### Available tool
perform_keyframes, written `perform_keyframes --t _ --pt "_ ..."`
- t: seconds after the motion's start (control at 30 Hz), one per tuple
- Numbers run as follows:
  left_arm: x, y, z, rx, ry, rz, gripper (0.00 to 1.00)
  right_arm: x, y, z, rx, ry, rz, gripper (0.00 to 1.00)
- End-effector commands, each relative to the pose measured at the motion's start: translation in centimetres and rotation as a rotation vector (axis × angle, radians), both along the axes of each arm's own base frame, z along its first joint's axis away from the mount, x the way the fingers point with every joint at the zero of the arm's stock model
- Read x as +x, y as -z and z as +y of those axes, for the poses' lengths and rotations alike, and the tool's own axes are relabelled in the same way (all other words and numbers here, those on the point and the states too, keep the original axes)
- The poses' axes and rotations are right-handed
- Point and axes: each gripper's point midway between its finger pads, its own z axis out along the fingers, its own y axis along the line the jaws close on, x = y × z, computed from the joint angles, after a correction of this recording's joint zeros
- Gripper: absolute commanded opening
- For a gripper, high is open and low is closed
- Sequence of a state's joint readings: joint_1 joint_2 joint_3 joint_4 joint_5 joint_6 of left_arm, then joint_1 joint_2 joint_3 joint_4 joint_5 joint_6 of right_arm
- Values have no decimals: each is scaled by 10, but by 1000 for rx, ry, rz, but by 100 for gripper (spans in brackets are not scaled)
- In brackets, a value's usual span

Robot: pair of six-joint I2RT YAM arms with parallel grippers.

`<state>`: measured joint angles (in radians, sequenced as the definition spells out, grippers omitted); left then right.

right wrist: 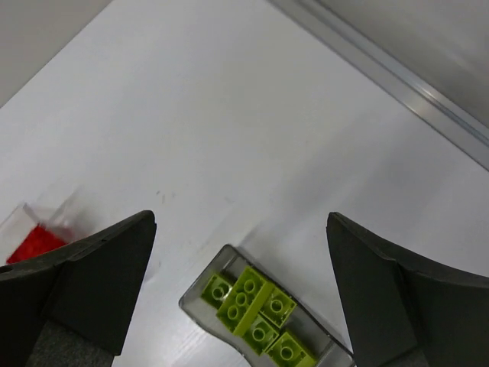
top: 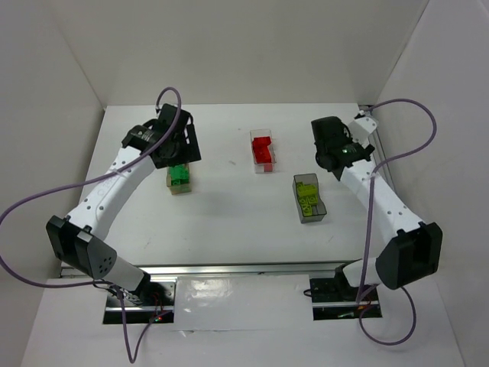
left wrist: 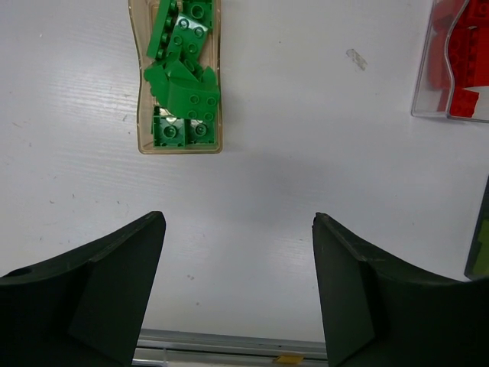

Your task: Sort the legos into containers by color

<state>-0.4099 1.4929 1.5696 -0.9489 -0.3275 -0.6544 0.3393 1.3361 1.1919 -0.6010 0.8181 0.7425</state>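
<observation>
**Top view.** No loose brick shows on the counter (top: pixel 229 222). Green bricks (top: pixel 179 174) lie in the tan box (top: pixel 180 189) left of centre, under the left hand (top: pixel 174 141). Red bricks (top: pixel 262 147) fill the clear box (top: pixel 263 169) at centre. Lime bricks (top: pixel 307 193) sit in the grey box (top: pixel 312 215) right of centre, near the right hand (top: pixel 330 149).

**Left wrist view.** Left hand released and empty. The tan box is at upper left.

**Right wrist view.** Right hand released and empty, above the grey box at bottom centre.

**Judgement.** Sorting appears complete. The next move calls for drawing both arms back without knocking the boxes.
</observation>
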Motion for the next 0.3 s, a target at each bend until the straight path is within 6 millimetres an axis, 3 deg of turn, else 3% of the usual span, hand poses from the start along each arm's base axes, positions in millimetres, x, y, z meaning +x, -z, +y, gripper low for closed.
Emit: perform_keyframes --t 0.0,0.07,0.1,0.23,0.27 --pt "9 -14 -2 -23 10 -39 86 -27 5 -41 -55 283 49 100" --pt "10 -15 -5 -34 18 -36 86 -25 9 -44 -88 271 92 100" --pt "10 -15 -6 -34 18 -36 86 -16 13 -39 -84 237 92 100" --pt "10 -15 -6 -34 18 -36 86 -14 34 -30 -97 133 169 100" --pt "10 -15 -6 -34 18 -36 86 -14 29 -29 -70 147 128 100"
